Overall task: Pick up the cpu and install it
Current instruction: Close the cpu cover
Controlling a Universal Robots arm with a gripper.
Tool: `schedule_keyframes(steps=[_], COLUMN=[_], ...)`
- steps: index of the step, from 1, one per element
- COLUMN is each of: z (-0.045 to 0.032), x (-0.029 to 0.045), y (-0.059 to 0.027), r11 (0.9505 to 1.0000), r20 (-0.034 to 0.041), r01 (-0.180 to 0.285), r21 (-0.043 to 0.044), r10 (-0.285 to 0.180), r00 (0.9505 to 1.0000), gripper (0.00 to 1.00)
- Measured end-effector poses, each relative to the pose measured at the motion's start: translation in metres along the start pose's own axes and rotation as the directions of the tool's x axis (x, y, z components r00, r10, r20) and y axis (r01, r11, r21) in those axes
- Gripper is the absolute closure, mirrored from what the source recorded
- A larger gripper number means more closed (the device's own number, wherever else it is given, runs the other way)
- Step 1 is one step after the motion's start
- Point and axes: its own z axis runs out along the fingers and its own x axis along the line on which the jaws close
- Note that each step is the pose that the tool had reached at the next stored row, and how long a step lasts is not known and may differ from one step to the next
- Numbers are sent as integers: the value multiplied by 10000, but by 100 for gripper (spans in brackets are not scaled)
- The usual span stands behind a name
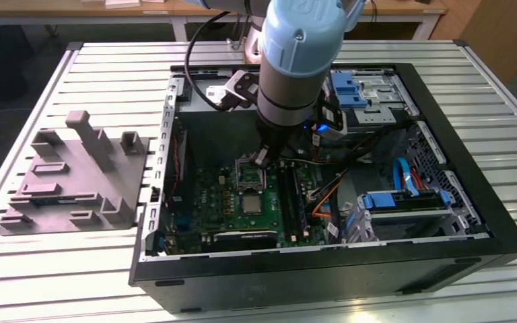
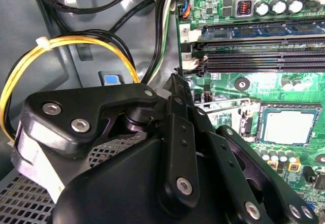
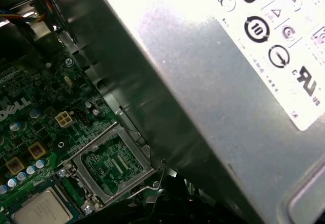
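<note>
We saw cpu [image 1: 252,204] seated in mobo [image 1: 231,202] socket, load frame [image 3: 112,164] up beside it. Gripper [image 1: 265,160] hovered just above frame inside case [image 1: 474,202]; it was closed.

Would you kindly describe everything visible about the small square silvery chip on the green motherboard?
The small square silvery-grey cpu lies flat in its socket on the green motherboard, metal top up, a darker frame around it. In the first wrist view the hinged metal socket cover stands open beside it. Nothing touches its top; the black gripper is apart from it.
</note>
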Motion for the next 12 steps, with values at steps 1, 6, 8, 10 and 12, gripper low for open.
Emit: schedule_keyframes(steps=[1, 6, 8, 10, 12], z=[1, 5, 3, 3, 3], x=[0, 2, 2, 2, 0], y=[0, 2, 3, 4, 6], r11=[10000, 10000, 10000, 10000, 9999], r20=[-1, -33, -86, -141, -164], r01=[0, 0, 0, 0, 2], r21=[1, 25, 59, 99, 115], r10=[0, 0, 0, 1, 0], r00=[10000, 10000, 10000, 9999, 9999], gripper=[89, 89, 89, 89, 89])
